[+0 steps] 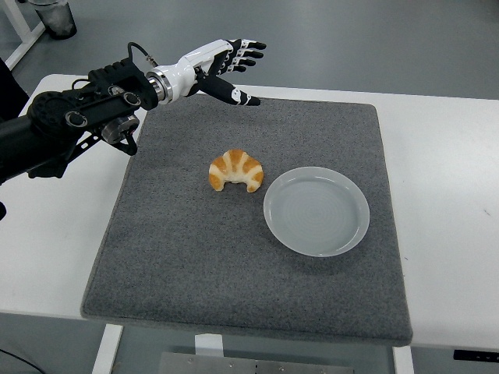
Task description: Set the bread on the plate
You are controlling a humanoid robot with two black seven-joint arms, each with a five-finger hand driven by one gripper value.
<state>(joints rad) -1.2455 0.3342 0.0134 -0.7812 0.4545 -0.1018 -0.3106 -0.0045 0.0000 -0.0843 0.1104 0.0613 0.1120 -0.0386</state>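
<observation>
Well below fingers (234, 58): bread (236, 171) (untouched)

The single head view looked forward and down from high on the robot's side, taking in the whole grey mat (249, 257) and white table (444, 156), floor beyond.

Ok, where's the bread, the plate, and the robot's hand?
bread (236, 171), head view, middle of its striped top.
plate (278, 224), head view, bare left rim.
left hand (221, 64), head view, white palm, fingers spread.
</observation>
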